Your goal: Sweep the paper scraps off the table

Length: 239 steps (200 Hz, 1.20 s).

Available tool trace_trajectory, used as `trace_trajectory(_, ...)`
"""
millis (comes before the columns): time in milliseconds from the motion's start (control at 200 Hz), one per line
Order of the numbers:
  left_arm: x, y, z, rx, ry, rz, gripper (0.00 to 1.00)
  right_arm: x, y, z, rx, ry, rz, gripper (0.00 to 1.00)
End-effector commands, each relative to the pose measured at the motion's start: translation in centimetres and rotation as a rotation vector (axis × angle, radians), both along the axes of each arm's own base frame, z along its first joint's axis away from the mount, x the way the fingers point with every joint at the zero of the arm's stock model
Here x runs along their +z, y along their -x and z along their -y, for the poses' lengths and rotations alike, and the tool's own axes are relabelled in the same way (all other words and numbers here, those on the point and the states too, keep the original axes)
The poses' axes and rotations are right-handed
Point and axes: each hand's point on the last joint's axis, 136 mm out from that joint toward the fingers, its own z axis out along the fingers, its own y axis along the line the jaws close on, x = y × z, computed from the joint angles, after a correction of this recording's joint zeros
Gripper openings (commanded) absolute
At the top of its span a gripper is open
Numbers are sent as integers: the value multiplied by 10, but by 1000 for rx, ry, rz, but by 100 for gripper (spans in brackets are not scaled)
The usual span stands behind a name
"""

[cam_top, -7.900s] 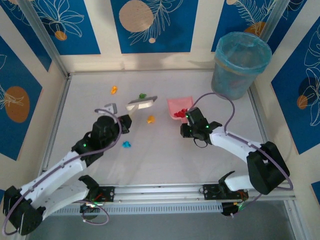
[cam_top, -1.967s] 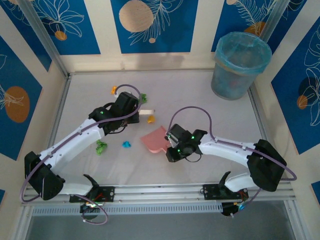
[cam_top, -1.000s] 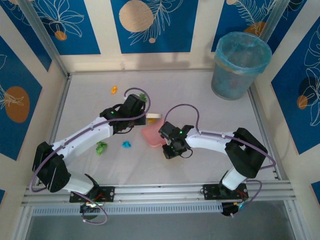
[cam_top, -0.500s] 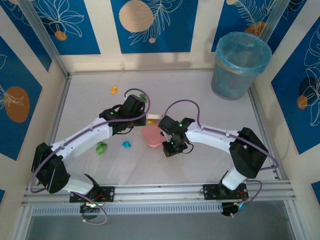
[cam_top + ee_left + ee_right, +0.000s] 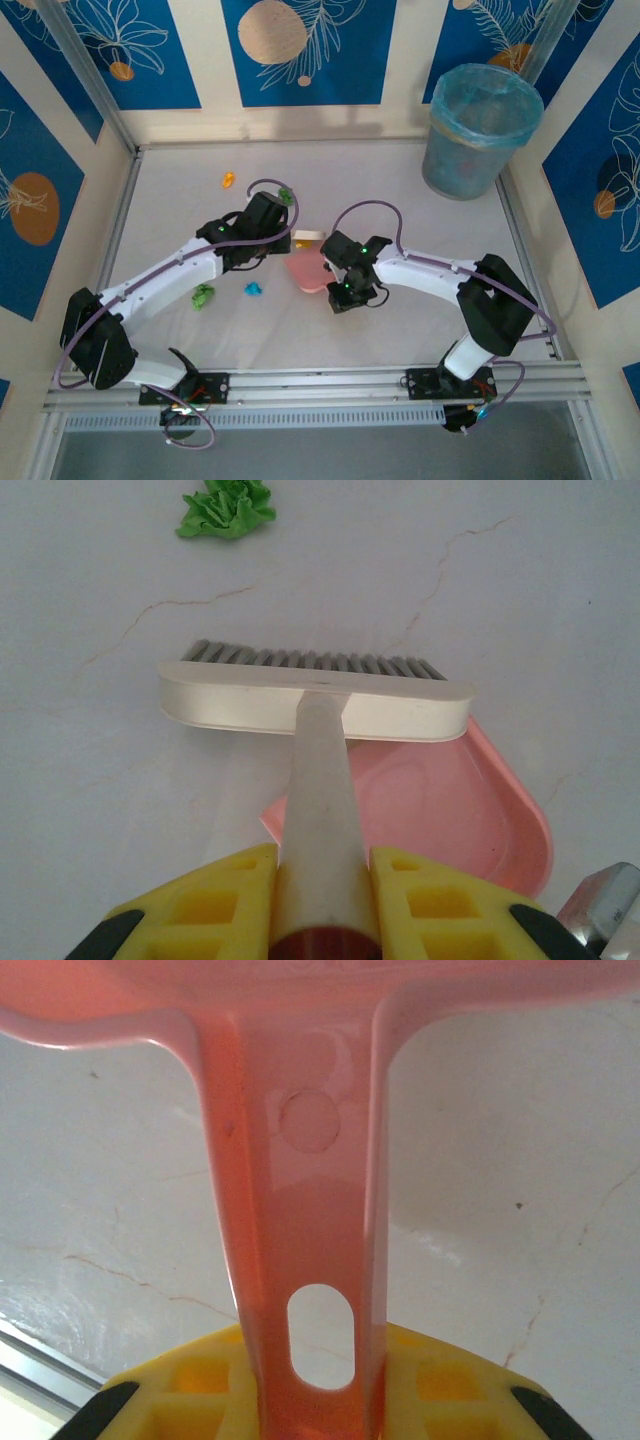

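Since half a second ago hardly anything has shifted. Two seconds ago the pink dustpan (image 5: 304, 270) lay nearer the front rail and apart from the brush (image 5: 308, 237); now its lip sits just under the cream brush head. Much earlier the pan was back towards the bin with red wads in it. Seen from the left wrist now, its hollow looks bare.

The left gripper (image 5: 320, 905) is closed tight on the brush handle, a yellow finger pressed to either side. The right gripper (image 5: 315, 1380) is clamped on the dustpan's flat handle the same way.

The paper scraps (image 5: 254, 289) lie scattered on the table (image 5: 400, 335). An orange scrap (image 5: 228, 180) and a back green scrap (image 5: 286, 195) sit towards the far side. A near green scrap (image 5: 203, 295) and the cyan scrap lie left of the pan. A small orange scrap (image 5: 300, 244) sits right at the brush head.

From above, the left arm's wrist covers the brush handle. The brush head stands between the pan and the back green scrap. The blue-lined bin (image 5: 482, 125) stands well apart in the far right corner.
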Motion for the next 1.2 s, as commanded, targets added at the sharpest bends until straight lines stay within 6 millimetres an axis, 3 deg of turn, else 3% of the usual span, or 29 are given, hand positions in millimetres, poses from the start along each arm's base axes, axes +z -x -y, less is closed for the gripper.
trace_trajectory(0,16,0,6,-20,41,46,0,-8,-2,-3,4,-21,1,13)
trace_trajectory(305,17,-5,4,0,25,54,0,-20,-1,-2,21,2,24,18)
trace_trajectory(665,7,-7,24,-45,71,-8,0,-24,-2,1,30,35,55,23)
trace_trajectory(785,10,-5,23,-42,79,0,0,-21,4,3,28,37,26,22)
trace_trajectory(1015,12,1,30,-79,115,-22,0,5,18,2,5,-1,-51,24)
trace_trajectory(1190,11,9,30,-100,132,-35,0,8,8,8,-15,45,-58,23)
